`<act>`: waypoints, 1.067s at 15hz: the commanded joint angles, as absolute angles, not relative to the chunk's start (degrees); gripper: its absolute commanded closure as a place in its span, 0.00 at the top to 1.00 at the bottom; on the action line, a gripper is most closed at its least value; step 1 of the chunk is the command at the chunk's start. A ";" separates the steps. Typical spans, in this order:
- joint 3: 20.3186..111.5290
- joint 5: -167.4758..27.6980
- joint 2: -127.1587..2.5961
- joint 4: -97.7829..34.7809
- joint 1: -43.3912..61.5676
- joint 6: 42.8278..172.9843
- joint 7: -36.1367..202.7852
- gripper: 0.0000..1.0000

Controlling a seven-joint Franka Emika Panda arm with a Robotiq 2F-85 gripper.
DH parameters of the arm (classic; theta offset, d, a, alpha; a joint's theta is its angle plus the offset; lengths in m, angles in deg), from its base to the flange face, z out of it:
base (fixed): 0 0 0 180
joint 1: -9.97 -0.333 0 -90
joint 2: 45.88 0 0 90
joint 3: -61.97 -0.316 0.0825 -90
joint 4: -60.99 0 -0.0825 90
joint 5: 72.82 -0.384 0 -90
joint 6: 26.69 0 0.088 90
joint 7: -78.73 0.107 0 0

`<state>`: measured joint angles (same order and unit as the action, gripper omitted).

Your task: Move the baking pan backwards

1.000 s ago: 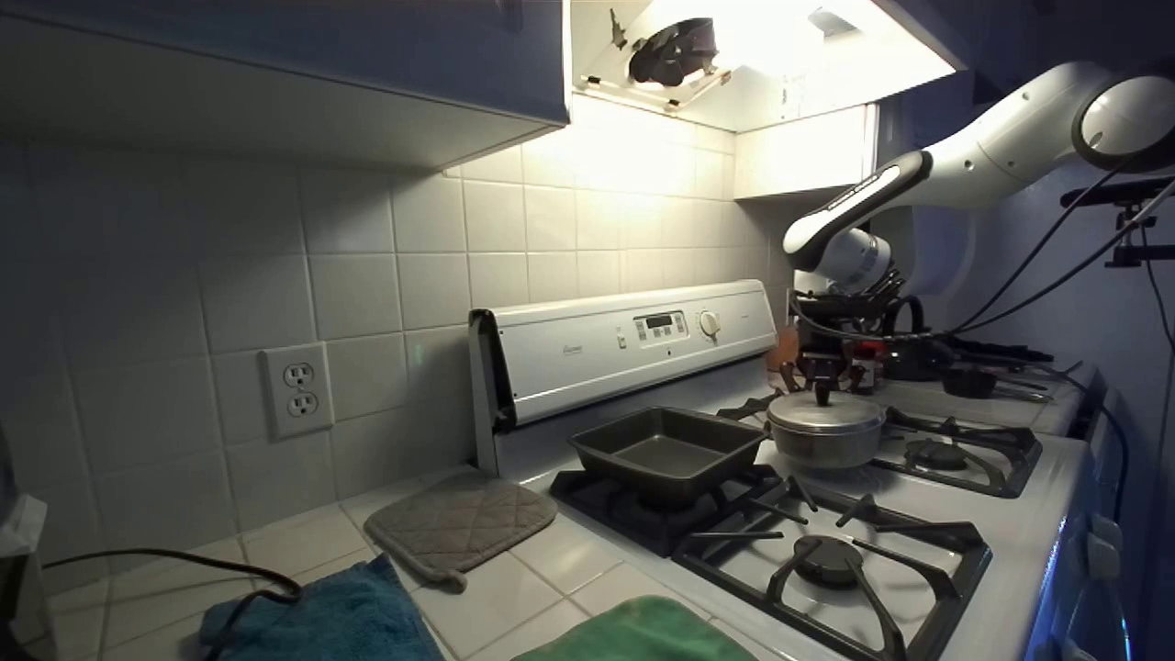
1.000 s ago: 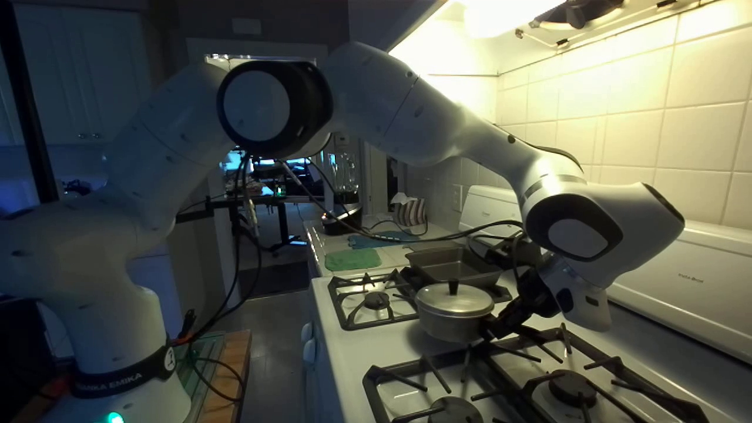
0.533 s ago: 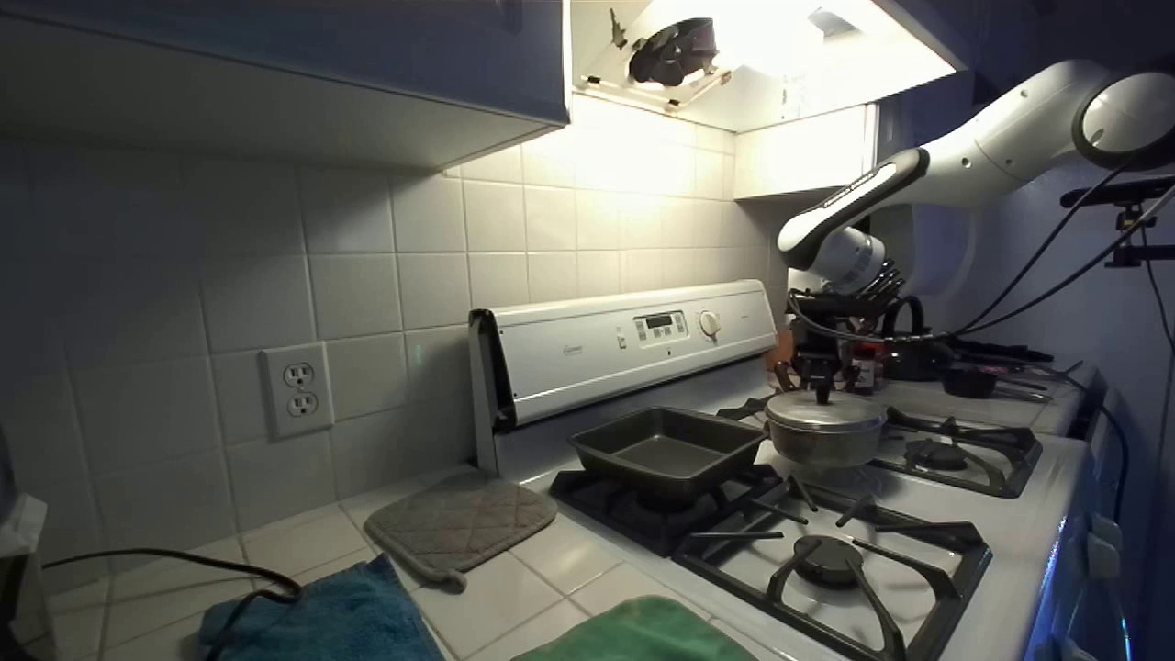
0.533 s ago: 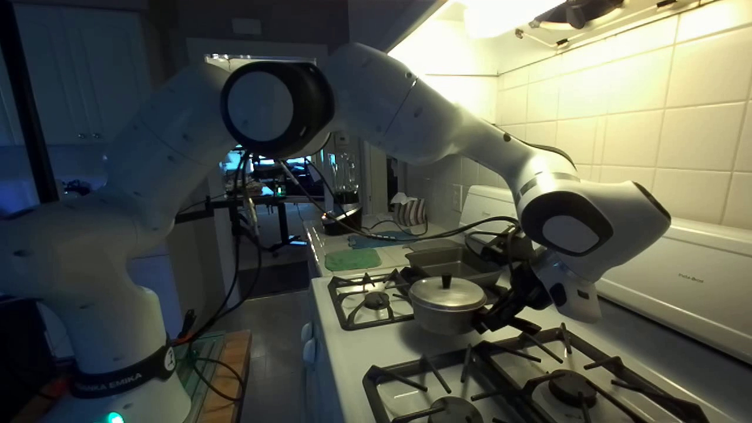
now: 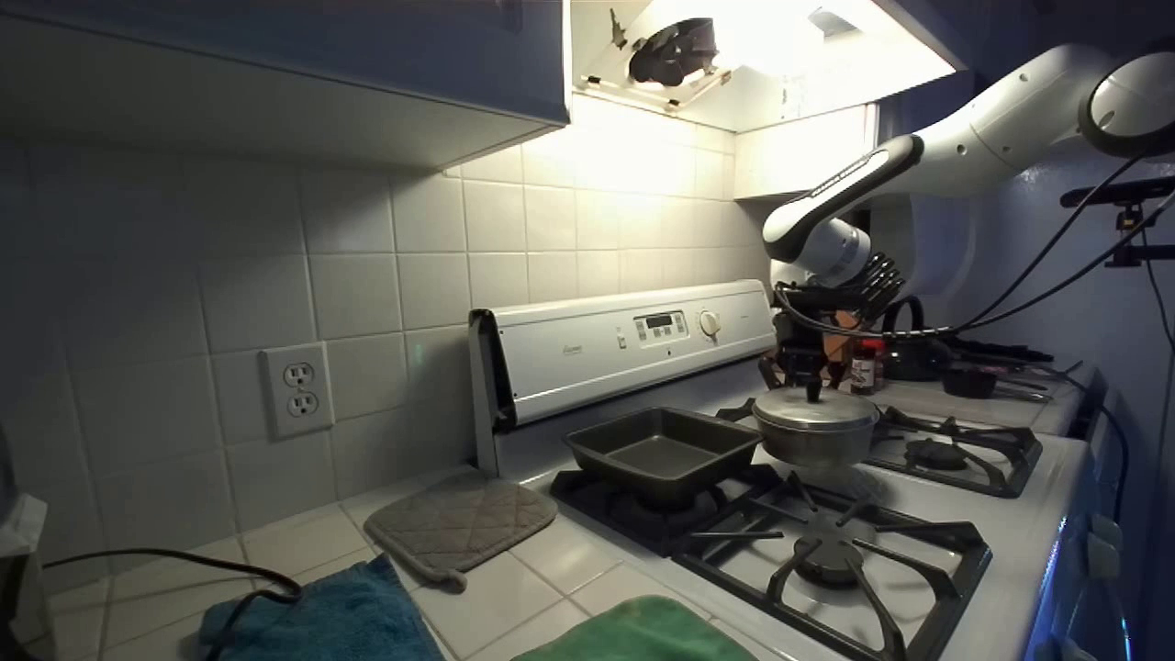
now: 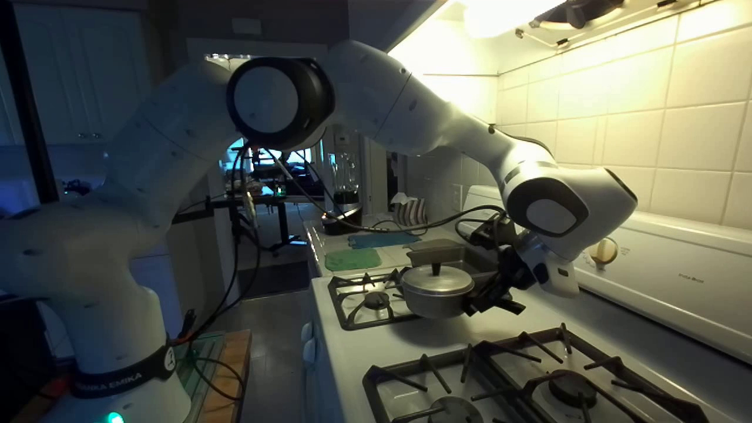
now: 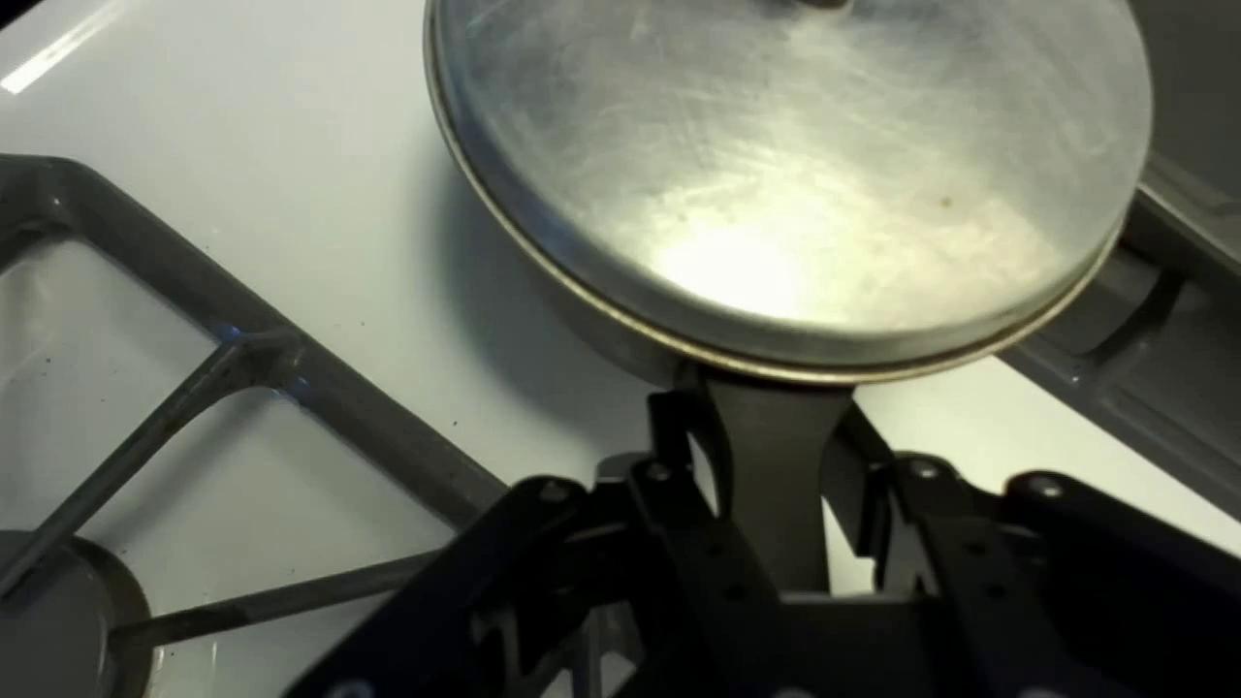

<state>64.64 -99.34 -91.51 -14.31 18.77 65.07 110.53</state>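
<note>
The baking pan [image 5: 663, 450], dark and rectangular with a flared rim, rests on a back burner grate beside the oven mat. In an exterior view the same pan [image 6: 479, 259] is partly hidden behind the silver lidded pot [image 6: 437, 299]. My gripper [image 7: 761, 436] is shut on the pot's dark handle [image 7: 780, 475]. The pot [image 5: 817, 442] hangs level over the stove top, a shadow under it, with its side against or very near the pan's corner. At the upper right of the wrist view, a part of the pan [image 7: 1197, 87] shows past the lid.
A front burner grate [image 5: 831, 560] lies below the pot, and another grate [image 6: 534, 376] is on the near side. The stove's back panel [image 5: 633, 340] rises behind the pan. A quilted grey mat [image 5: 464, 523], blue towel [image 5: 321, 620] and green cloth [image 5: 643, 633] lie on the counter.
The gripper and pot have moved together toward the pan and slightly up. The pan has shifted a little away from the pot, to the left in an exterior view.
</note>
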 commanded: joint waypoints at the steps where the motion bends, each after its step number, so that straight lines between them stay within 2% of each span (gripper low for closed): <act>1: 64.52 -100.22 -87.34 -19.03 17.49 64.81 109.59 0.12; 16: 64.59 -99.60 -81.33 -30.67 11.64 67.42 110.07 0.12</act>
